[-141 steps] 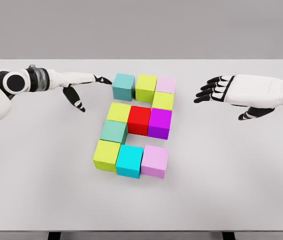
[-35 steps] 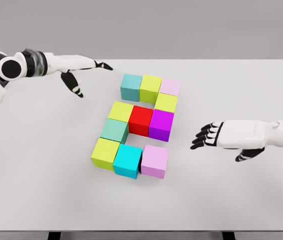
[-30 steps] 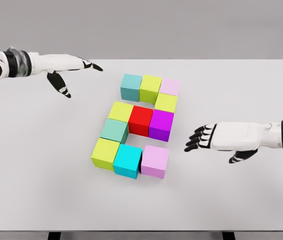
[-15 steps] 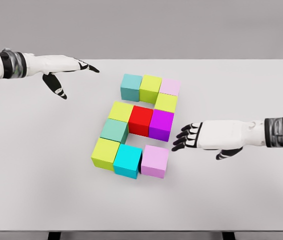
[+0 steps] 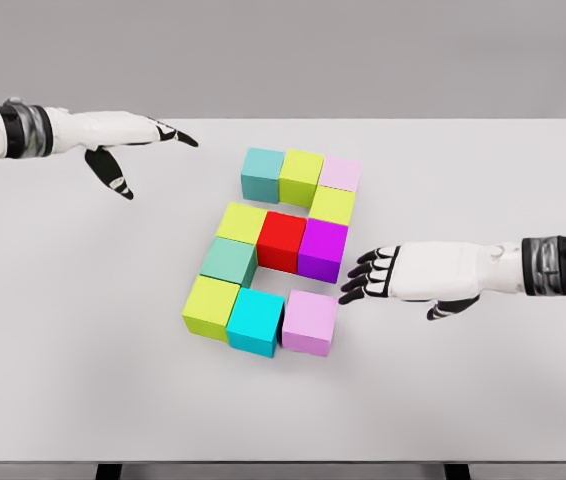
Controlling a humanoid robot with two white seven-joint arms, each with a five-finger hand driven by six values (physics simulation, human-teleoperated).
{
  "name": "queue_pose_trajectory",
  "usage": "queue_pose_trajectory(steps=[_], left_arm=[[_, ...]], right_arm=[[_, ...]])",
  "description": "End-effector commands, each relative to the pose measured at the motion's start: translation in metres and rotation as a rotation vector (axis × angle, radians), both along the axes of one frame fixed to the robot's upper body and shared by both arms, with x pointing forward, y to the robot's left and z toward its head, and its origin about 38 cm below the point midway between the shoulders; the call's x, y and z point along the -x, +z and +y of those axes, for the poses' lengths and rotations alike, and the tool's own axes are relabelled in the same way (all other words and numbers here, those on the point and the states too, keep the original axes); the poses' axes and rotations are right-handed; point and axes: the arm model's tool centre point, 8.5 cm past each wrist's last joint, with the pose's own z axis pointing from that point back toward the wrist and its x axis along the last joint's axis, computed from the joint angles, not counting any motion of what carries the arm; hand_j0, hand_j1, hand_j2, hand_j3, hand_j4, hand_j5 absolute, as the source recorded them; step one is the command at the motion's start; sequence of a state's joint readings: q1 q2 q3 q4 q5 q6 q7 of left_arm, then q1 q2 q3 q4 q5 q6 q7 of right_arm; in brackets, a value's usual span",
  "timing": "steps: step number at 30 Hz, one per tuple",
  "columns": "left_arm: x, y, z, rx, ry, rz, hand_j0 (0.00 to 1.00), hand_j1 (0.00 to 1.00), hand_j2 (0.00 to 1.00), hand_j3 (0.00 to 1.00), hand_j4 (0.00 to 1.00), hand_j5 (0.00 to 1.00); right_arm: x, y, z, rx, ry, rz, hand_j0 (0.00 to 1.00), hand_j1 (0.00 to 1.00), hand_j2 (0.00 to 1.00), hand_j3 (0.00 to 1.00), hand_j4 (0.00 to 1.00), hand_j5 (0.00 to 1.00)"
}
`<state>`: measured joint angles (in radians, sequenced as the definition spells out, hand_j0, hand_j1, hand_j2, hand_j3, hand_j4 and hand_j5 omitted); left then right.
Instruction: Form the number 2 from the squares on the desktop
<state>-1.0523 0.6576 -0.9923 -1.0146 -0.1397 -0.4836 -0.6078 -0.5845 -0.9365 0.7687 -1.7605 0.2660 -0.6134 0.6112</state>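
Two hands hold nothing: the right hand (image 5: 393,275), fingers spread, reaches just beside the pink cube (image 5: 310,322); the left hand (image 5: 133,135), fingers extended, hovers far left. Mid-table (image 5: 483,400), the cubes (image 5: 281,243) already read as a 2, so apparently only nudging the bottom row tight remains.

A white desk (image 5: 483,390) fills most of the frame. Eleven cubes are set on it at centre, close together. The top row is formed by a teal cube (image 5: 262,171), a lime cube (image 5: 301,177) and a pale pink cube (image 5: 340,173). Below lie a yellow-green cube (image 5: 333,206), then a lime (image 5: 241,222), red (image 5: 282,240) and magenta cube (image 5: 322,249), a green cube (image 5: 228,261), and a bottom row of lime (image 5: 211,307), cyan (image 5: 256,320) and pink (image 5: 310,321).
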Motion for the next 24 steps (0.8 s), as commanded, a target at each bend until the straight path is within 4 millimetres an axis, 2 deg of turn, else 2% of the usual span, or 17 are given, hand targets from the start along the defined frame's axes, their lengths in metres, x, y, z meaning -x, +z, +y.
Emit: queue_pose_trajectory(steps=[1,18,21,23,24], left_arm=[[0.0,0.0,0.0,0.006,0.001,0.001,1.0,1.0,1.0,1.0,1.0,1.0],[0.0,0.001,-0.001,0.007,-0.001,-0.001,1.0,1.0,1.0,1.0,1.0,1.0],[0.001,0.001,-0.001,0.006,-0.002,0.0,1.0,1.0,1.0,1.0,1.0,1.0],[0.001,0.001,-0.001,0.006,-0.002,0.0,1.0,1.0,1.0,1.0,1.0,1.0],[0.0,0.0,-0.001,0.006,0.0,0.0,1.0,1.0,1.0,1.0,1.0,1.0]], right_arm=[[0.001,-0.003,0.001,0.0,0.003,0.011,1.0,1.0,1.0,1.0,1.0,1.0],[0.004,-0.008,0.007,0.0,0.018,0.027,1.0,1.0,1.0,1.0,1.0,1.0],[0.001,-0.001,0.003,0.005,0.009,0.007,1.0,1.0,1.0,1.0,1.0,1.0],[-0.007,0.012,-0.005,0.002,-0.017,-0.032,1.0,1.0,1.0,1.0,1.0,1.0],[-0.009,0.011,-0.007,0.017,-0.024,-0.042,1.0,1.0,1.0,1.0,1.0,1.0]])
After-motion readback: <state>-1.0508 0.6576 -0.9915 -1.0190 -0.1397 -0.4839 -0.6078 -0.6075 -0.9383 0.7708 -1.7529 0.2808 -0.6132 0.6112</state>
